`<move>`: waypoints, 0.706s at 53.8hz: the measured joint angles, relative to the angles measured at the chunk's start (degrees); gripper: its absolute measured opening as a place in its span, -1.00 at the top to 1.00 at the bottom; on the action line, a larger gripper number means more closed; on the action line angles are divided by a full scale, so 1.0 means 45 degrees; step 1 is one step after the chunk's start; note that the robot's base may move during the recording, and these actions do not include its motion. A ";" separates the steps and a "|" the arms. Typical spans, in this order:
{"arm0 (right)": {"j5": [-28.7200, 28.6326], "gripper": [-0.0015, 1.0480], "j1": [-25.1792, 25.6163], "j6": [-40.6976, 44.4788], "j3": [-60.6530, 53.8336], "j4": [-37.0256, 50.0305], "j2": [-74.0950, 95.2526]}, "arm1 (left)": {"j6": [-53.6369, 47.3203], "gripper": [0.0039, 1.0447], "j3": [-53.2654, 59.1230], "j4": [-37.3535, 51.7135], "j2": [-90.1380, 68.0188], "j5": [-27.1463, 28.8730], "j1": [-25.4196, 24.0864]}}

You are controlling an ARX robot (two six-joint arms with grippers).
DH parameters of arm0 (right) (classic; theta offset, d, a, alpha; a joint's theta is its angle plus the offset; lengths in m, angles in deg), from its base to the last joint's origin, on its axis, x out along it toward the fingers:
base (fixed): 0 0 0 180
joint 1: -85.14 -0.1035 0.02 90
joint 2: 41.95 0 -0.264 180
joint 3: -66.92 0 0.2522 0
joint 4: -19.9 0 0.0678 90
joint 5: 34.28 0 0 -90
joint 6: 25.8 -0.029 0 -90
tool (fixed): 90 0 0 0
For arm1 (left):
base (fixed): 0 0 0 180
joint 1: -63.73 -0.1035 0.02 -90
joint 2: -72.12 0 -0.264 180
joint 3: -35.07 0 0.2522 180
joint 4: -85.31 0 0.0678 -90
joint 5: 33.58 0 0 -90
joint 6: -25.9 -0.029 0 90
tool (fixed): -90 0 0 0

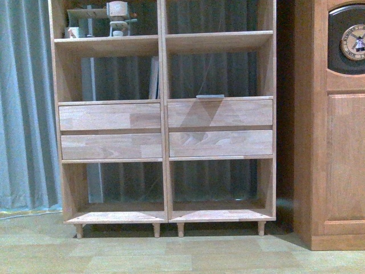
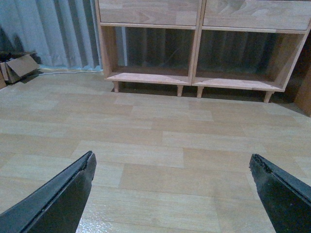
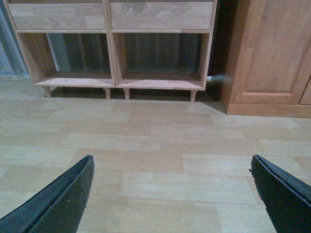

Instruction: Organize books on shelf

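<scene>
The light-wood shelf (image 1: 165, 131) stands straight ahead in the front view, with four drawer fronts across its middle. A thin pale book (image 1: 154, 77) stands upright at the right side of the left middle compartment. A flat grey-teal book (image 1: 210, 96) lies at the front of the right middle compartment. Neither arm shows in the front view. My left gripper (image 2: 171, 158) hangs open over bare wooden floor, some way from the shelf's bottom compartments (image 2: 194, 53). My right gripper (image 3: 171, 159) is also open over the floor, facing the shelf's lower right part (image 3: 160, 53). Nothing is between either pair of fingers.
A darker reddish-brown cabinet (image 1: 336, 125) with a clock (image 1: 353, 41) stands right of the shelf. Grey-blue curtains (image 1: 25, 103) hang behind and to the left. A figurine (image 1: 118, 17) and a mug (image 1: 72, 32) sit in the top left compartment. A cardboard box (image 2: 19, 68) lies by the curtain.
</scene>
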 joint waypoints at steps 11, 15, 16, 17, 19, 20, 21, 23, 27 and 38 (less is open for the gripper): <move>0.0000 -0.87 0.0000 0.0000 0.0000 0.0000 0.0000 | 0.0000 -0.87 0.0000 0.0000 0.0000 0.0000 0.0000; 0.0000 -0.87 0.0000 0.0000 0.0000 0.0000 0.0000 | 0.0005 -0.87 0.0000 0.0000 0.0000 0.0000 0.0000; 0.0000 -0.87 0.0000 0.0000 0.0000 0.0000 0.0000 | 0.0000 -0.87 0.0000 0.0000 0.0000 0.0000 0.0000; 0.0000 -0.87 0.0000 0.0000 0.0000 0.0000 0.0000 | 0.0000 -0.87 0.0000 0.0000 0.0000 0.0000 0.0000; -0.0005 -0.87 0.0000 0.0000 0.0000 0.0000 0.0000 | 0.0000 -0.87 0.0000 0.0000 0.0000 0.0000 0.0000; 0.0000 -0.87 0.0000 0.0000 0.0000 0.0000 0.0000 | 0.0000 -0.87 0.0000 0.0000 0.0000 0.0000 0.0000; 0.0000 -0.87 0.0000 0.0000 0.0000 0.0000 0.0000 | 0.0000 -0.87 0.0000 0.0000 0.0000 0.0005 0.0000; 0.0000 -0.87 0.0000 0.0000 0.0000 0.0000 0.0000 | 0.0000 -0.87 0.0000 0.0000 0.0000 0.0005 0.0000; 0.0000 -0.87 0.0000 0.0000 0.0000 0.0000 0.0000 | 0.0000 -0.87 0.0000 0.0000 0.0000 0.0000 0.0000; 0.0000 -0.87 0.0000 0.0000 0.0000 0.0000 0.0000 | 0.0000 -0.87 0.0000 0.0000 0.0000 0.0005 0.0000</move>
